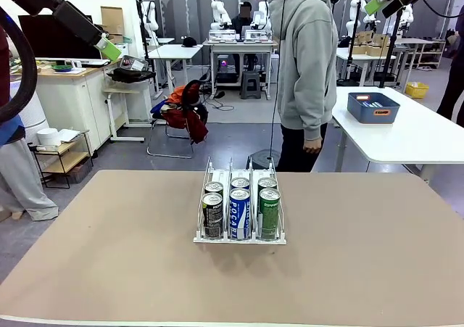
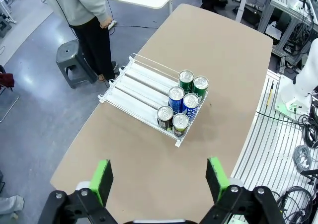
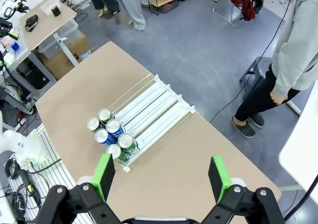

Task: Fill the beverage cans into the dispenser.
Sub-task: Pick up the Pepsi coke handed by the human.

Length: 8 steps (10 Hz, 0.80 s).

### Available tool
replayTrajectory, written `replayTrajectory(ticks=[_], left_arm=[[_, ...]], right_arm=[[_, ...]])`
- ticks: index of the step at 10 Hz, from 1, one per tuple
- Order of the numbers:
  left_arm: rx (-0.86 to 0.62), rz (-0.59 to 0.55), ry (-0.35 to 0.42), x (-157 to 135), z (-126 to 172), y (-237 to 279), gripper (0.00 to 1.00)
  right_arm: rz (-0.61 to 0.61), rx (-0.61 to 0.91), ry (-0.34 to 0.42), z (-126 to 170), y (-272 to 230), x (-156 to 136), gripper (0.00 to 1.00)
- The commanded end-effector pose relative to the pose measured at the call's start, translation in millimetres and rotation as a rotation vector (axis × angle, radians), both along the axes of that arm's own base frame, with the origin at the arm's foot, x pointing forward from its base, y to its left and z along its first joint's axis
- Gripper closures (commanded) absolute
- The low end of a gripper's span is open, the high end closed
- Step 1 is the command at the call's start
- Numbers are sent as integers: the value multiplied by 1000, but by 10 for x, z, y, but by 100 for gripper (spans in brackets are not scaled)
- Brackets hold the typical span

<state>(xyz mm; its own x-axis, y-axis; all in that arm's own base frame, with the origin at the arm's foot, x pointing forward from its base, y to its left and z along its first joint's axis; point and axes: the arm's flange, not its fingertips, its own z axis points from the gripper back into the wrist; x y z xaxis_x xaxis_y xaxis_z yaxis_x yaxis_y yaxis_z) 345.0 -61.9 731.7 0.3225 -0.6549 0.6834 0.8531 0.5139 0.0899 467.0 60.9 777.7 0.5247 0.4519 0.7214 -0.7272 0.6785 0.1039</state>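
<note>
- The brown tabletop (image 1: 109, 269) spans the front view from edge to edge.
- A person (image 1: 308, 66) in a grey hooded top and dark trousers stands side-on at the tabletop's far side. One hand (image 1: 313, 146) hangs by the hip, well apart from everything on the tabletop.
- The left tool (image 2: 159, 177) hangs high above the tabletop. Its green-padded fingers (image 2: 102, 179) are spread wide with nothing between them. Its wrist view looks down on the rack from one side.
- The right tool (image 3: 161, 175) is equally high, with its jaws wide apart and empty. It looks down on the same rack from the opposite side.
- The dispenser (image 1: 240, 238) is a white wire rack with three parallel lanes. It stands near the middle of the tabletop with its low lip toward the robot. The rear stretch of the lanes lies bare.
- A blue bin (image 1: 373, 107) sits on a white side table behind and to the right.
- Six beverage cans (image 2: 191, 104) stand upright in the dispenser, two per lane. They are packed against the lip end, each pair touching front to back.
- The left lane holds the black-and-grey cans (image 1: 212, 214).
- The middle lane holds the blue-and-white cans (image 1: 240, 212).
- The right lane holds the green cans (image 1: 269, 211).
</note>
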Motion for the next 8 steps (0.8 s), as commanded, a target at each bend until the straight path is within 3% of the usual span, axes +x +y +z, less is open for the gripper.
replayTrajectory(ticks=[1,6,8], left_arm=[[-19,-20,11,23,8,27,0],[0,0,0,1,0,0,0],[2,-8,-2,4,162,-82,0]], right_arm=[[55,-27,36,75,-114,-83,0],[102,-132,-56,139,-327,-298,0],[109,-146,-75,73,-335,-286,0]])
